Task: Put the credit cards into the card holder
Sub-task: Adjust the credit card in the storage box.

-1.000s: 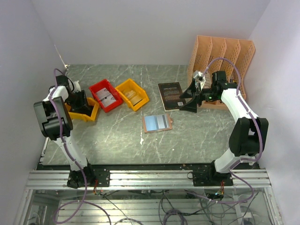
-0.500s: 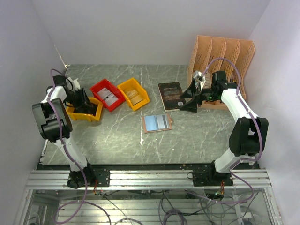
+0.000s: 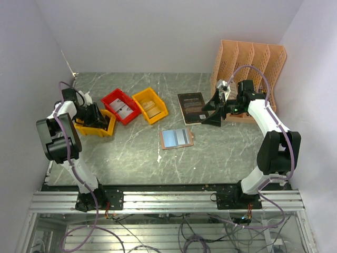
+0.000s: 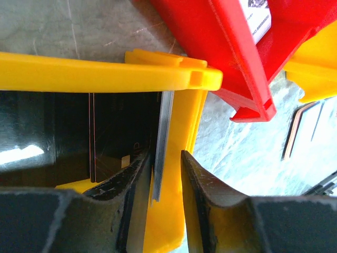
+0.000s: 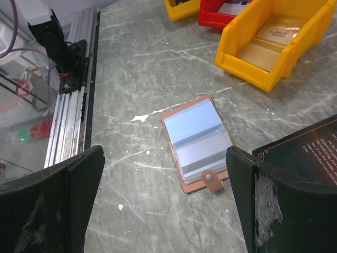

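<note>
Grey-silver card, thin and metallic, stands on edge against the inner wall of the leftmost yellow bin. The left gripper reaches into that bin; its dark, rough-surfaced fingers straddle the card with the jaws narrowly parted, and a sliver of yellow shows between the card and the right-hand finger. A glossy dark flat piece lies deeper in the same bin.

Next along is a red bin of smooth moulded plastic, then a second yellow bin with a pale gold card lying flat inside.

The card holder lies opened flat on the grey-green marbled table, near the middle, apart from the bins. It has a tan-pink leather-like border, shiny clear sleeves reflecting pale blue, and a tab with a round snap.

Beside it lies a matte black book. The right gripper hangs above the table with jaws spread wide, holding nothing. Behind it stands a peach slotted rack.
</note>
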Robot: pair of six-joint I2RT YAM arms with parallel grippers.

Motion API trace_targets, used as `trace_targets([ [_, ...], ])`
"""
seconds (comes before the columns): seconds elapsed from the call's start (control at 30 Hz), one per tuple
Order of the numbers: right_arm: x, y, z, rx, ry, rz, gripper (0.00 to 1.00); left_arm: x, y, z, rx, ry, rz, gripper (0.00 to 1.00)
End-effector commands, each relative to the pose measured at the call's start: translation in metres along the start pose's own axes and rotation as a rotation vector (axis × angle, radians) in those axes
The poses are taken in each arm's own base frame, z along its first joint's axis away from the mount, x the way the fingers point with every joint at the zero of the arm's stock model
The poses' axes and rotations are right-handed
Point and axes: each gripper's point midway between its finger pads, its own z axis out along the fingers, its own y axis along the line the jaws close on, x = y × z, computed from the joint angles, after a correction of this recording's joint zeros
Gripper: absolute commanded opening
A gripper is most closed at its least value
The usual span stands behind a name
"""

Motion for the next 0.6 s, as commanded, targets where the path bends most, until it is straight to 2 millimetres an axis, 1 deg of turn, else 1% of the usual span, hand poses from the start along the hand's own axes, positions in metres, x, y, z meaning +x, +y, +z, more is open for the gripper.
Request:
trace_targets([
  [0.0,-0.002,-0.003,-0.002,0.0,-0.009,-0.008,1.0,-0.015,-0.006,-0.007,-0.073,-0.061,0.061,0.4],
  [0.07,-0.002,-0.004,-0.002,0.0,-0.008,-0.007,0.99,-0.017,-0.003,-0.003,-0.127,-0.057,0.065,0.38],
  [0.2,-0.001,-0.004,-0.002,0.003,-0.006,-0.005,1.0,-0.023,0.001,0.005,-0.164,-0.039,0.06,0.2],
  [0.23,-0.001,-0.005,-0.002,0.004,-0.005,-0.005,1.0,-0.023,0.0,0.007,-0.16,-0.035,0.059,0.18],
  [0.4,0.0,-0.006,-0.002,0.004,-0.004,-0.002,1.0,-0.023,-0.001,0.011,-0.153,-0.018,0.075,0.22],
  [0.57,0.002,-0.007,-0.002,0.004,-0.001,0.004,1.0,-0.017,0.001,0.02,-0.146,0.016,0.077,0.24],
])
